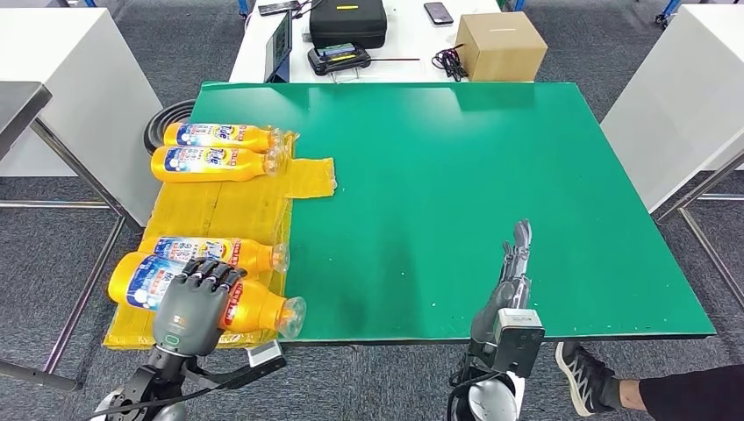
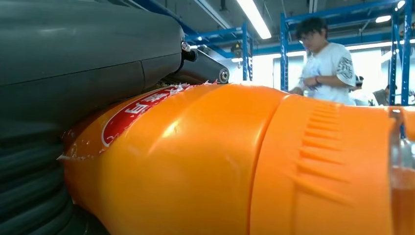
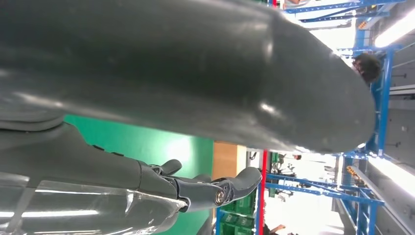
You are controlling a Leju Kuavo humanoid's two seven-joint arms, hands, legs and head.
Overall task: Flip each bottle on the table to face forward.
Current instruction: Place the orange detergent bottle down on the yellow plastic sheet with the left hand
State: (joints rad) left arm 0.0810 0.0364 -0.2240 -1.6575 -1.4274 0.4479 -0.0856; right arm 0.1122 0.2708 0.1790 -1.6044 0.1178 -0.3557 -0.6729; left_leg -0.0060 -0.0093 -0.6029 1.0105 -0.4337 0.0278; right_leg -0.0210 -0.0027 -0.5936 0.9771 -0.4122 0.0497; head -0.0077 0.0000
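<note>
Several orange bottles lie on their sides on a yellow mat [image 1: 219, 206] at the left of the green table [image 1: 456, 193]. Two lie at the back, one [image 1: 219, 136] behind the other [image 1: 215, 163]. A third [image 1: 219, 252] lies nearer. My left hand [image 1: 195, 303] grips the nearest bottle [image 1: 254, 309] around its middle, over the label; the left wrist view shows its orange body [image 2: 235, 161] close up under my fingers [image 2: 203, 68]. My right hand [image 1: 513, 267] is held up near the table's front edge, fingers straight and empty.
A cardboard box [image 1: 500, 44], a black case [image 1: 347, 22] and cables sit on the white table behind. White tables stand at both sides. A person's shoe [image 1: 583, 377] is at the lower right. Another person [image 2: 325, 63] stands in the background.
</note>
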